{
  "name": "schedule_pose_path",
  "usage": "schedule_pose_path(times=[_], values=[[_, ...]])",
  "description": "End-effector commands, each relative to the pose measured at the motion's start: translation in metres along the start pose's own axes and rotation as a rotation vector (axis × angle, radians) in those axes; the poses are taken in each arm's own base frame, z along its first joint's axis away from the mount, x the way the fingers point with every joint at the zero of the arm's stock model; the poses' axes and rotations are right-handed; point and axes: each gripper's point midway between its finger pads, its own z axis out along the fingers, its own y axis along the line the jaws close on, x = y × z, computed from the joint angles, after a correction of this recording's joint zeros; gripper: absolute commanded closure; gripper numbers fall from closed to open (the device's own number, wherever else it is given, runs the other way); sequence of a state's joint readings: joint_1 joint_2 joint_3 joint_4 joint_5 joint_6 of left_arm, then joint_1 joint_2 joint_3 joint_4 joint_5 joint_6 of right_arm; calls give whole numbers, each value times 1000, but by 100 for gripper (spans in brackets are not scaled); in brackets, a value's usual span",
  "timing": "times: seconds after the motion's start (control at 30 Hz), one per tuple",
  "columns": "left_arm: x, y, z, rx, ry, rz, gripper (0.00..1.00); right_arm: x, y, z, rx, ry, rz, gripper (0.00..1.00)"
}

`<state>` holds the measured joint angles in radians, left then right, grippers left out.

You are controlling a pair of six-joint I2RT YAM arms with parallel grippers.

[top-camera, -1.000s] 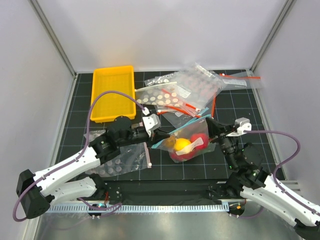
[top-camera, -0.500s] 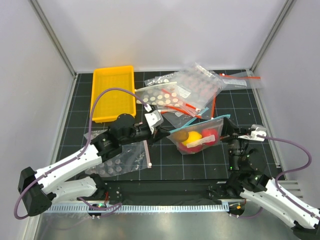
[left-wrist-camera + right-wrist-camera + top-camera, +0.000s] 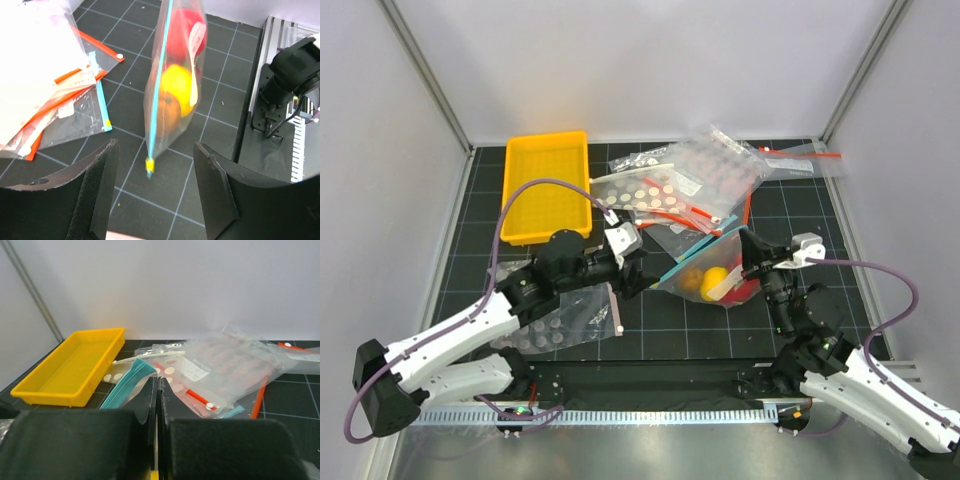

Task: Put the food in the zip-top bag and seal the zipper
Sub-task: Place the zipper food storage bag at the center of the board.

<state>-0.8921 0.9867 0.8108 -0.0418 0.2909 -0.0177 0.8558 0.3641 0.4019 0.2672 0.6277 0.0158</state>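
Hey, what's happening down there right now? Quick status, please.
Left claw open, off the zip-top bag. Right claw shut on it, fruit inside. Zipper looks closed. Nothing blocking.

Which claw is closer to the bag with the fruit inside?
Right. The right claw is pinching the bag by its edge. The left claw sits open beside its other end, not touching.

The bag is clear, glossy, crinkled plastic; its zipper smooth plastic. The tray is smooth yellow plastic. The desk is matt black.
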Motion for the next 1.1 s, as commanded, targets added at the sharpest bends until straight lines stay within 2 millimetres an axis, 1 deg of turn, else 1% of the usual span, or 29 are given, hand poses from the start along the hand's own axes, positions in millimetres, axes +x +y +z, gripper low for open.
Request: schedule_pose_path(times=[0.0, 0.03, 0.07, 0.1, 0.13, 0.17, 0.2, 0.27, 0.33, 0.47, 0.5, 0.53, 0.57, 0.6, 0.63, 0.7, 0.73, 0.77, 0.8, 0.83, 0.87, 0.9, 0.93, 0.97, 1.0, 1.03, 1.07], values=[[-26, -4, 9, 38, -77, 38, 36, -43, 33, 1, -169, -103, 55, 99], [-22, -3, 18, 42, -58, 33, 36, -42, 38, 0, -199, -103, 53, 99], [-23, -1, 21, 46, -59, 57, 36, -41, 41, 0, -214, -100, 51, 99], [-29, -3, 25, 56, -70, 66, 36, -41, 44, -1, -231, -98, 50, 99], [-29, -1, 29, 58, -66, 69, 36, -41, 46, -1, -241, -97, 48, 99], [-24, -1, 36, 65, -49, 66, 36, -41, 48, -1, -255, -94, 46, 99], [-28, -3, 40, 81, -51, 73, 36, -39, 51, 0, -262, -85, 40, 99], [-24, -4, 48, 93, -37, 68, 36, -37, 54, 1, -273, -75, 36, 99], [-24, -9, 51, 108, -37, 76, 36, -34, 57, 3, -286, -63, 27, 99], [-18, -9, 59, 100, -26, 72, 37, -32, 61, 4, -300, -53, 21, 99], [-15, -8, 62, 96, -15, 70, 40, -32, 62, 4, -308, -51, 25, 99], [-12, -6, 64, 89, -6, 65, 52, -31, 63, 3, -312, -49, 24, 99], [-15, -3, 65, 72, -4, 66, 62, -32, 63, 3, -314, -51, 26, 99], [-9, -1, 66, 65, 26, 58, 79, -32, 63, 3, -312, -48, 25, 98], [-7, 1, 66, 53, 40, 53, 100, -32, 63, 3, -312, -49, 28, 90], [-9, 2, 62, 42, 42, 49, 100, -32, 62, 2, -306, -47, 30, 73], [-17, 1, 54, 35, 15, 53, 100, -31, 60, 2, -299, -47, 34, 55], [-20, 1, 49, 25, 2, 38, 100, -31, 57, 2, -284, -48, 40, 50], [-17, 5, 44, -9, 2, 34, 100, -30, 52, 4, -252, -47, 46, 47], [-31, 4, 30, -24, -47, 45, 100, -29, 40, 7, -177, -45, 60, 40], [-34, 5, 23, -37, -65, 49, 100, -28, 31, 9, -119, -41, 82, 38], [-27, 5, 16, -49, -66, 49, 100, -26, 22, 10, -65, -38, 97, 35], [-31, 5, 9, -58, -89, 53, 100, -23, 3, 11, 51, -39, 108, 30], [-40, 2, -4, -62, -133, 62, 100, -23, -4, 12, 97, -44, 136, 28], [-35, 0, -8, -58, -135, 64, 100, -19, -10, 12, 137, -39, 138, 24], [-43, -3, -17, -52, -172, 75, 100, -19, -19, 12, 197, -42, 148, 23], [-43, -6, -19, -42, -178, 63, 100, -18, -20, 12, 205, -41, 152, 23]])
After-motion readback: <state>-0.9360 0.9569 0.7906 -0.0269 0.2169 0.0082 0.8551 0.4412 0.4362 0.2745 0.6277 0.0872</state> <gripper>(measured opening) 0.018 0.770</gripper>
